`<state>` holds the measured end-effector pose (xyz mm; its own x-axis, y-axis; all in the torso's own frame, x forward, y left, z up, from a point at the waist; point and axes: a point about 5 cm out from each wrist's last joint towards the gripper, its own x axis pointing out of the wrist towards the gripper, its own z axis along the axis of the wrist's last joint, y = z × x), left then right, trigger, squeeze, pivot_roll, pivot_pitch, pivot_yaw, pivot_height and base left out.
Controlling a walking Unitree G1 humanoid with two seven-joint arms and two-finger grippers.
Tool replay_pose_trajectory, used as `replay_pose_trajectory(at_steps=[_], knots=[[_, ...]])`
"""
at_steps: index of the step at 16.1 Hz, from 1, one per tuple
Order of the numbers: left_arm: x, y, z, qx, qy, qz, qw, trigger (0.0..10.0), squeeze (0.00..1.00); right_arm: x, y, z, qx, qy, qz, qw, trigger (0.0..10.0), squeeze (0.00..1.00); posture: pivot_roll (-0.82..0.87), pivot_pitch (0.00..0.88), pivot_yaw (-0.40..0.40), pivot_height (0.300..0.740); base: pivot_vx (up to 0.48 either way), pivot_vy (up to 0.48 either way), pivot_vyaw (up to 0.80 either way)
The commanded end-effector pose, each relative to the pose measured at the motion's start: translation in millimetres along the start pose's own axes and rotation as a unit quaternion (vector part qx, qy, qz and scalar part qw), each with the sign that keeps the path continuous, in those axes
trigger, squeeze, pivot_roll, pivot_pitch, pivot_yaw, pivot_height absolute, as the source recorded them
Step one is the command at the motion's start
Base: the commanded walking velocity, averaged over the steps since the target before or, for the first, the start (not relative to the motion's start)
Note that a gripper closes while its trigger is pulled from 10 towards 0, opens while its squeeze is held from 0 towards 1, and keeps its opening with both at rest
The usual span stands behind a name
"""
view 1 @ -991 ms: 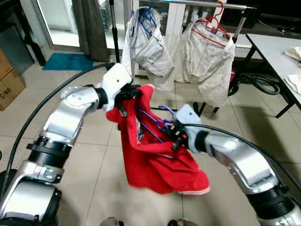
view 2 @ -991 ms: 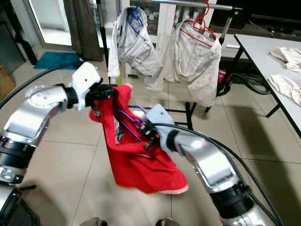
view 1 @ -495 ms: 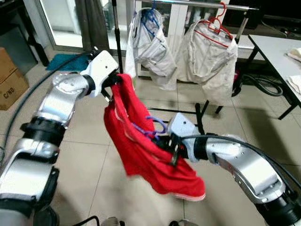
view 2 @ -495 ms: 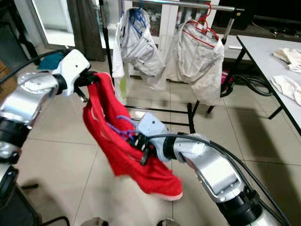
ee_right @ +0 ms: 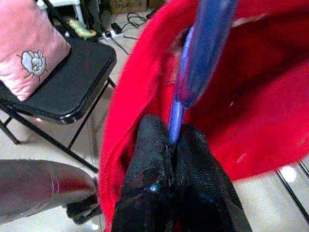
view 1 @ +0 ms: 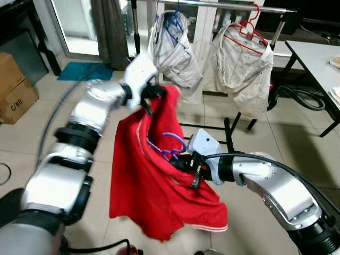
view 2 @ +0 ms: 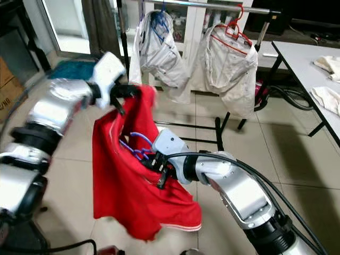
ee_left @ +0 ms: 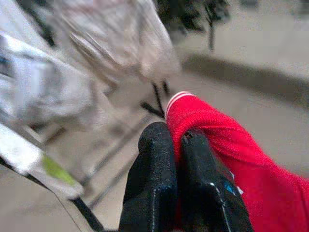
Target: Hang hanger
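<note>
A red garment (view 1: 154, 196) hangs in front of me, stretched between both grippers. My left gripper (view 1: 150, 97) is raised and shut on the garment's top hem (ee_left: 193, 116), just below the clothes rack. A blue wire hanger (view 1: 171, 144) sits inside the garment's opening with its hook sticking up. My right gripper (view 1: 184, 164) is lower and to the right, shut on the hanger's wire (ee_right: 203, 43) amid the red cloth. The rack's rail (view 1: 234, 6) runs across the top.
Two white garments hang on the rail, one on a blue hanger (view 1: 175, 48), one on a red hanger (view 1: 241, 64). A white table (view 1: 319, 53) stands at the right, a cardboard box (view 1: 13, 85) at the left. A black chair (ee_right: 63, 72) bears a pink cushion (ee_right: 29, 53).
My left gripper has swung right, toward the rack, carrying the garment's hem with it. The red cloth now hangs wider and lower. My right gripper has moved too.
</note>
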<state>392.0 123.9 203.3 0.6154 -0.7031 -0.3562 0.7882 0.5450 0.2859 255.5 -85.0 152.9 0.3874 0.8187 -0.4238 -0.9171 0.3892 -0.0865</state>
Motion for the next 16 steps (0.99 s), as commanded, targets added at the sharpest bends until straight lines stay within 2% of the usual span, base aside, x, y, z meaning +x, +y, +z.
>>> replay_pose_trajectory(at_steps=[1, 2, 3, 4, 5, 7, 8, 9, 10, 12, 14, 16], knots=[[3.0, -2.7, -2.5, 0.014, 0.015, -0.009, 1.000, 0.0, 0.00, 0.7, 1.9, 10.8, -0.018, -0.022, 0.015, 0.999, 0.0, 0.00, -0.09, 0.012, 0.040, 0.740, 0.000, 0.000, 0.00], [7.2, -9.5, -27.1, 0.033, 0.077, -0.010, 0.996, 2.1, 0.00, -0.4, 0.6, 12.7, -0.018, -0.027, 0.010, 0.999, 0.0, 0.00, -0.09, 0.013, 0.048, 0.740, 0.000, 0.000, 0.00], [8.3, -11.8, -32.3, 0.009, 0.079, -0.014, 0.997, 10.0, 0.00, -2.0, -0.2, 12.9, -0.017, -0.029, 0.004, 0.999, 0.0, 0.00, -0.10, 0.015, 0.050, 0.740, 0.000, 0.000, 0.00], [7.0, -10.8, -31.5, -0.003, 0.074, -0.016, 0.997, 10.0, 0.61, -3.4, -0.6, 12.1, -0.014, -0.029, 0.000, 0.999, 0.0, 0.00, -0.09, 0.015, 0.049, 0.740, 0.000, 0.000, 0.00], [5.5, -8.8, -31.0, 0.002, 0.076, -0.013, 0.997, 10.0, 1.00, -3.9, -0.8, 11.5, -0.014, -0.028, -0.001, 1.000, 0.0, 0.00, -0.09, 0.016, 0.047, 0.740, 0.000, 0.000, 0.00], [-11.1, 13.7, -23.6, 0.029, 0.074, 0.034, 0.996, 10.0, 1.00, -4.1, -3.2, 6.3, -0.003, -0.021, -0.013, 1.000, 0.0, 0.00, -0.09, 0.015, 0.040, 0.740, 0.000, 0.000, 0.00], [-15.1, 18.6, -21.3, 0.029, 0.070, 0.045, 0.996, 10.0, 1.00, -4.0, -4.3, 5.0, 0.000, -0.018, -0.017, 1.000, 0.0, 0.00, -0.09, 0.015, 0.040, 0.740, 0.000, 0.000, 0.00], [-29.5, 34.0, -15.2, 0.027, 0.056, 0.079, 0.995, 10.0, 1.00, -4.4, -8.2, 0.2, 0.011, -0.009, -0.032, 0.999, 0.0, 0.00, -0.09, 0.014, 0.034, 0.740, 0.000, 0.000, 0.00], [-33.0, 37.2, -14.2, 0.026, 0.052, 0.086, 0.995, 10.0, 1.00, -4.6, -9.0, -1.1, 0.015, -0.007, -0.036, 0.999, 0.0, 0.00, -0.09, 0.013, 0.034, 0.740, 0.000, 0.000, 0.00], [-55.6, 52.7, -12.2, 0.008, 0.025, 0.120, 0.992, 10.0, 1.00, -8.9, -19.2, -8.7, 0.044, -0.001, -0.072, 0.996, 0.0, 0.00, -0.08, 0.013, 0.024, 0.740, 0.000, 0.000, 0.00], [-60.3, 54.6, -12.8, -0.008, 0.009, 0.120, 0.993, 10.0, 1.00, -10.0, -20.5, -9.2, 0.051, -0.009, -0.072, 0.996, 0.0, 0.00, -0.08, 0.013, 0.021, 0.740, 0.000, 0.000, 0.00], [-53.3, 46.2, -14.5, -0.044, -0.037, 0.096, 0.994, 10.0, 1.00, -5.7, -19.8, -6.1, 0.057, -0.019, -0.062, 0.996, 0.0, 0.00, -0.08, 0.013, 0.012, 0.740, 0.000, 0.000, 0.00]])
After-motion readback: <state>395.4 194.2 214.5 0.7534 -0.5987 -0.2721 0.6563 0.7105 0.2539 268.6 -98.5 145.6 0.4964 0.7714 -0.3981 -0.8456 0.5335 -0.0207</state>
